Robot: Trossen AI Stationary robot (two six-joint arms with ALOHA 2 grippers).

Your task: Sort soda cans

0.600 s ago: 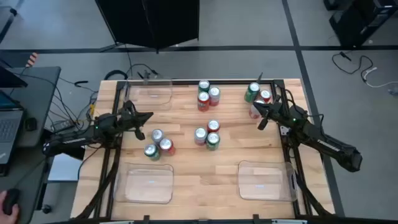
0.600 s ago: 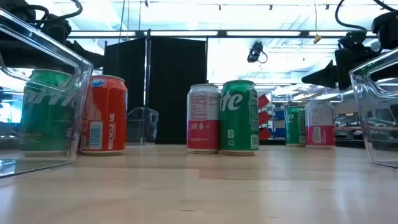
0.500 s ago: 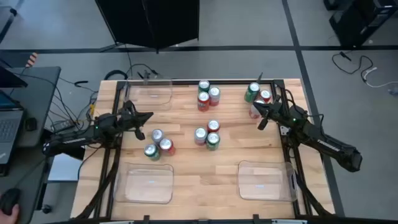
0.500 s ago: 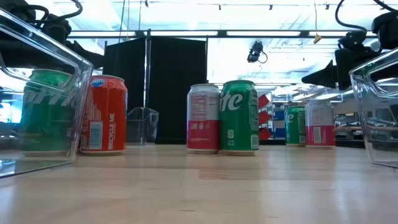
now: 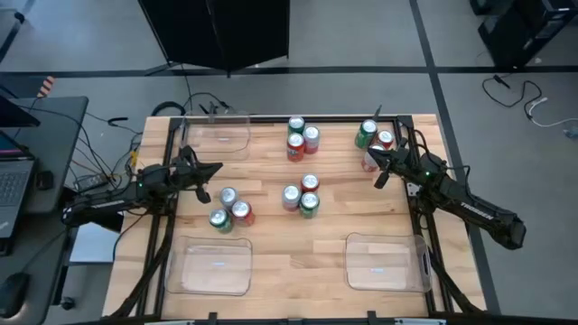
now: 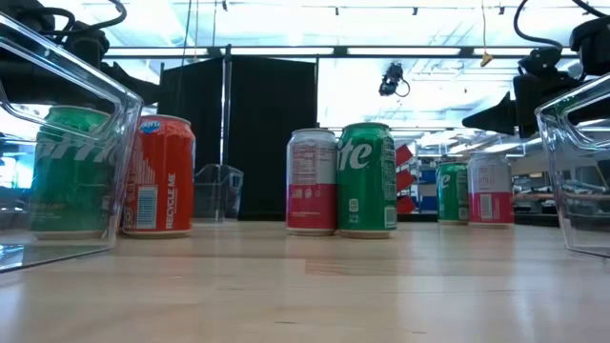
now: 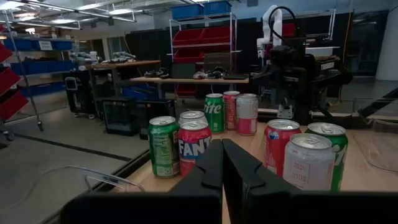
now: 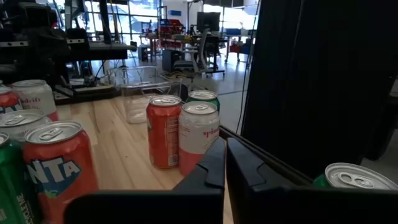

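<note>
Soda cans stand upright on the wooden table [image 5: 271,236] in four clusters: far middle [image 5: 302,137], far right [image 5: 374,140], centre [image 5: 303,195] and left [image 5: 229,208]. Each cluster mixes green, red and silver-white cans. My left gripper [image 5: 217,168] hovers shut at the table's left side, just far of the left cluster, pointing right; its wrist view shows the shut fingers [image 7: 222,158] before a green can [image 7: 163,147] and a red Fanta can [image 7: 195,148]. My right gripper [image 5: 369,153] hovers shut beside the far right cluster, pointing left.
Three clear plastic trays lie on the table: far left [image 5: 219,135], near left [image 5: 215,266] and near right [image 5: 386,262]. Bare wood lies between the two near trays. A desk with a laptop [image 5: 11,185] and cables stands off the table's left side.
</note>
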